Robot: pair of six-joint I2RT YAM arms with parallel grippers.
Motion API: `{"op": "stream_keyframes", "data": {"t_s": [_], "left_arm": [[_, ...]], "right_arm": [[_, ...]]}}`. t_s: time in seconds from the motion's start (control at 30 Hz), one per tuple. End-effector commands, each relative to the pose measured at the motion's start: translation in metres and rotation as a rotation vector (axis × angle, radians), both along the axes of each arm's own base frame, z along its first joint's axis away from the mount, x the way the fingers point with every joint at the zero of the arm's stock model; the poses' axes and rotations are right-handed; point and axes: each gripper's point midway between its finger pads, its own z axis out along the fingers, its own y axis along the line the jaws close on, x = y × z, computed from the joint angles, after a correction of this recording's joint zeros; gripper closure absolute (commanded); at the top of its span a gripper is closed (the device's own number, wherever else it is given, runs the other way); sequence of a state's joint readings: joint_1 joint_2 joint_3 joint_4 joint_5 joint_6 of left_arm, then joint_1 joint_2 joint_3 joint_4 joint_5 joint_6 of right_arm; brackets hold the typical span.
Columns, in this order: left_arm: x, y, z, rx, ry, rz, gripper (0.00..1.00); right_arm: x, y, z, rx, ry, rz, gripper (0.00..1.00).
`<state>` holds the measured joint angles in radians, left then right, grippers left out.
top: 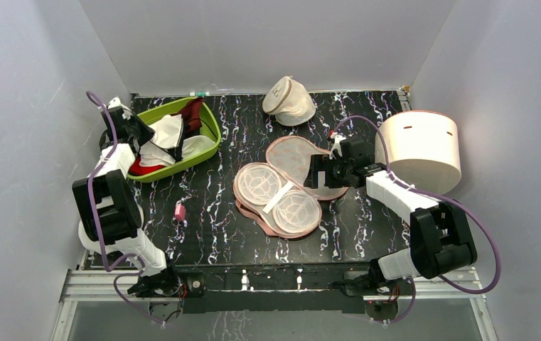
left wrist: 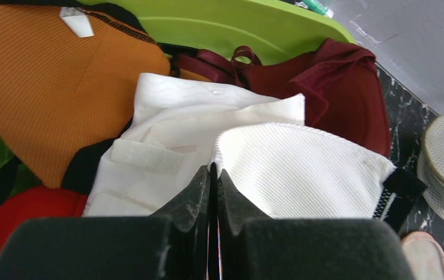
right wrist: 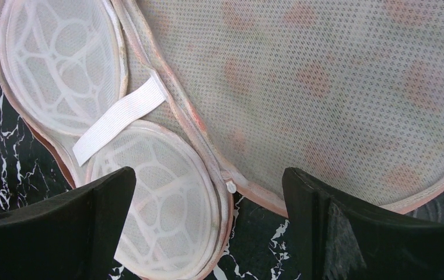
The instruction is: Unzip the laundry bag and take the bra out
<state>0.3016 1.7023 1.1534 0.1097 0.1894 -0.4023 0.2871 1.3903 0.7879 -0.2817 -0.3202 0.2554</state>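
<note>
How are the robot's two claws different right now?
The left gripper is squeezed shut; the right gripper stands wide open. The left gripper is over the green basket; the right gripper is over the opened laundry bag. Both have black fingers.

Plain pale grey walls (top: 33, 106) enclose a black tabletop (top: 210, 234) veined with white; the back wall (top: 267, 42) stands beyond the right gripper (top: 318, 174), evenly lit.
</note>
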Motion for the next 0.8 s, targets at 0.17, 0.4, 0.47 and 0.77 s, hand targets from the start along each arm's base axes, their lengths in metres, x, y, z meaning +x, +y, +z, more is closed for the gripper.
{"op": "stream_keyframes", "data": {"t_s": [0.17, 0.4, 0.47, 0.77], "left_arm": [[0.001, 0.01, 0.058, 0.059, -0.165, -0.008, 0.71], [-0.009, 0.013, 0.072, 0.095, -0.198, 0.002, 0.27], [-0.012, 0.014, 0.076, 0.11, -0.204, 0.004, 0.18], [-0.031, 0.013, 0.097, 0.158, -0.23, 0.019, 0.02]], "right_arm": [[0.019, 0.019, 0.023, 0.072, -0.039, 0.019, 0.02], [0.017, 0.014, 0.02, 0.041, -0.029, 0.009, 0.02], [0.018, 0.01, 0.022, 0.021, -0.035, 0.006, 0.02], [0.021, -0.01, 0.03, -0.082, -0.065, -0.044, 0.02]]}}
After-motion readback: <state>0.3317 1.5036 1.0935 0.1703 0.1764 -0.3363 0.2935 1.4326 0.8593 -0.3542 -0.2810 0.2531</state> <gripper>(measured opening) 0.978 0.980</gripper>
